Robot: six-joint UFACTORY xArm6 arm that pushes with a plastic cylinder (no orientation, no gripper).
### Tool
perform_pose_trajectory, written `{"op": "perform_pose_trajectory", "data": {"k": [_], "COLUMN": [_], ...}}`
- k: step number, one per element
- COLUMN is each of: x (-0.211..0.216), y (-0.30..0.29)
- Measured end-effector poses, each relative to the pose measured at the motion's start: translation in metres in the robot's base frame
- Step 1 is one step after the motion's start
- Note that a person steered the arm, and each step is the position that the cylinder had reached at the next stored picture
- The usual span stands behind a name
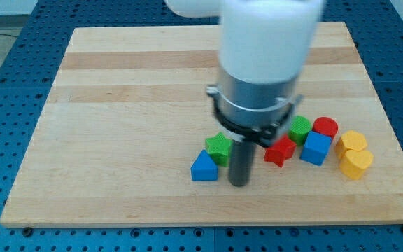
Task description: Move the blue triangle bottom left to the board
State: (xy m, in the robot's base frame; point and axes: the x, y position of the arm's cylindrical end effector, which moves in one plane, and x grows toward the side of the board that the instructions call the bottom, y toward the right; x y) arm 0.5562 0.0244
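The blue triangle [203, 167] lies on the wooden board [117, 140], below the middle. A green star-shaped block [219, 146] touches its upper right corner. My tip [239, 183] is down on the board just to the right of the blue triangle, a small gap away, and below the green block. The rod rises into the arm's grey and white body [261, 77], which hides the board behind it.
To the right of the tip lie a red star-shaped block [280, 150], a green block [300, 129], a red cylinder [325, 128], a blue cube [316, 148] and two yellow blocks [353, 141] [356, 164]. A blue perforated table [5, 84] surrounds the board.
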Motion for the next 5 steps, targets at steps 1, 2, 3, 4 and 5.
{"op": "perform_pose_trajectory", "data": {"k": [1, 2, 3, 4, 5], "x": [-0.011, -0.010, -0.007, -0.007, -0.007], "y": [-0.030, -0.047, -0.065, -0.088, -0.111]}}
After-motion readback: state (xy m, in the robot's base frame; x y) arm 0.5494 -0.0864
